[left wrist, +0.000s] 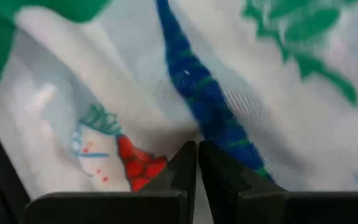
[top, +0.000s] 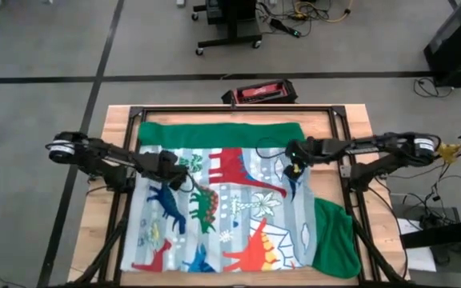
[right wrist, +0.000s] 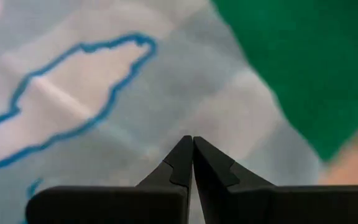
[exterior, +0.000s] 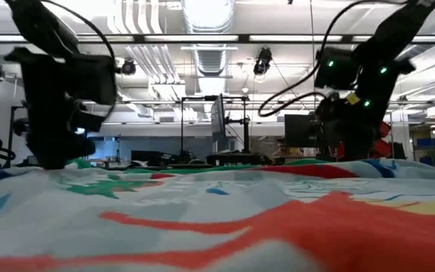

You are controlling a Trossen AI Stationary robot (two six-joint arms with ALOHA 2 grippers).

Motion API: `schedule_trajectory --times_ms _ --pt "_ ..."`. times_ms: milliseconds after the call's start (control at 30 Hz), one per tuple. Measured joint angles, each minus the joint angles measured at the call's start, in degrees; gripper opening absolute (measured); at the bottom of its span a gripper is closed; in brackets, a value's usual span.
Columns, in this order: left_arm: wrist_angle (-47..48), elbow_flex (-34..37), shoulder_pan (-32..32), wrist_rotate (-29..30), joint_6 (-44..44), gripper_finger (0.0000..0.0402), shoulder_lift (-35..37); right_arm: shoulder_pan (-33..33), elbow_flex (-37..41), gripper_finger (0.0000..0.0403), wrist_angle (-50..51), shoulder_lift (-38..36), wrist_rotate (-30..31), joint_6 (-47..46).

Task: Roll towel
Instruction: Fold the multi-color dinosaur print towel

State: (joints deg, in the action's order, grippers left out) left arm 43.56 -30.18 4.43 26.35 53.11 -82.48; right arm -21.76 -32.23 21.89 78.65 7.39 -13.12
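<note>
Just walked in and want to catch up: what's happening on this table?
A large soft towel with a green border and cartoon dinosaurs lies spread over the wooden table, not yet rolled. The left gripper and right gripper are both shut, low over the towel's far half. Whether either pinches cloth is unclear.

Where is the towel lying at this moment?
In the high view, the towel lies spread over the wooden table, its green border toward the far edge, one corner lying at the near right side.

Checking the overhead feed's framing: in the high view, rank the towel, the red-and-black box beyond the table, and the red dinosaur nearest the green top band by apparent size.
1. towel
2. red dinosaur
3. red-and-black box, only slightly smaller than the dinosaur.
</note>
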Motion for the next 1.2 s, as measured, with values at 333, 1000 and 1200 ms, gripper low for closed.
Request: schedule_trajectory --times_ms 333,1000,1200 --pt "1.4 -3.5 11.4 11.8 -14.2 0.0013 0.4 -11.6 -3.8 0.0 -3.8 0.8 7.4 9.0" --pt "-48.2 -12.3 -13.8 -3.5 -27.0 0.0013 0.7 46.0 -2.5 0.0 14.8 -19.2 4.4 -31.1" --pt "-39.2 -11.8 -21.1 -3.5 -18.3 0.0013 -5.8 60.6 -2.0 0.0 12.6 -8.1 7.1 -45.8"
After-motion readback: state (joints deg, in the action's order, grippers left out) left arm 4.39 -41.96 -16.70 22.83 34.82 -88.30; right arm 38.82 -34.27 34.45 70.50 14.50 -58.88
